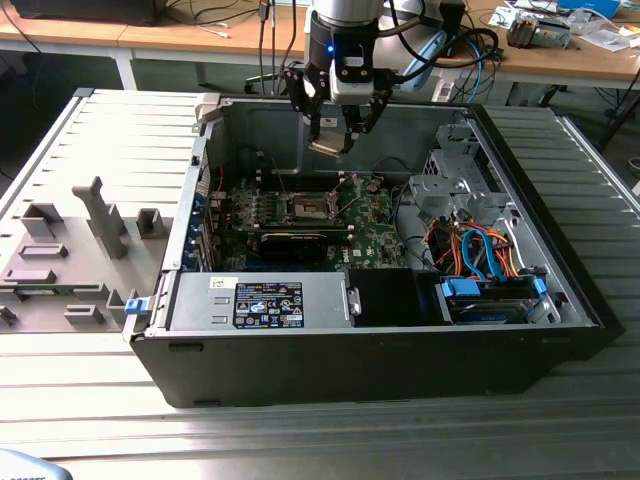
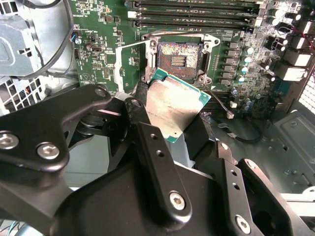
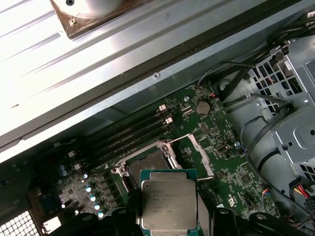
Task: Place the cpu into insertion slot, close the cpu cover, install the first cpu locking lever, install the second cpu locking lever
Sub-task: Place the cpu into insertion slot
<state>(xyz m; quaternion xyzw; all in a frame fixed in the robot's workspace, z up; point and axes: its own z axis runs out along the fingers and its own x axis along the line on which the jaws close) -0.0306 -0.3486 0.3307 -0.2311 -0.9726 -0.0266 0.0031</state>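
Over the open case [image 1: 400,360], the gripper [image 1: 334,138] is clamping the cpu [image 1: 330,147] by its edges, hanging it well above the slot [image 1: 310,207] on the green board [image 1: 375,235]. The cover [image 3: 203,156] is sitting flipped open beside the slot.

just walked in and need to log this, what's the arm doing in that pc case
The arm's gripper holds the cpu in its fingers, up above the green board inside the open computer case. The socket on the board is empty and its metal cover stands flipped open. The cpu is not seated yet.
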